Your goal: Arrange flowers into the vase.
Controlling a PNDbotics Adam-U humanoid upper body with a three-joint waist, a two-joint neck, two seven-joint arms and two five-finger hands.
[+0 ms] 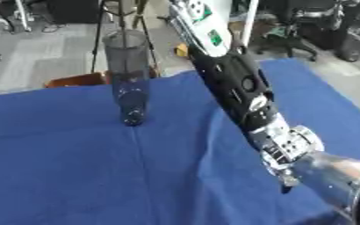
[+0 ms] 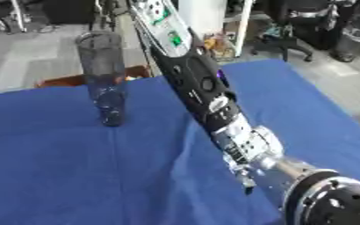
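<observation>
A tall, clear, narrow vase stood upright in the upper left of the frame on a blue tablecloth, its glass tinted dark, with the base resting near the cloth's far edge. The right arm ran diagonally from lower right toward top centre, and its hand lay out of view, so I cannot tell whether it was open or closed.

The vase stands on the table, toward the far left side. The robot's right arm stretches across the table just right of it.
</observation>
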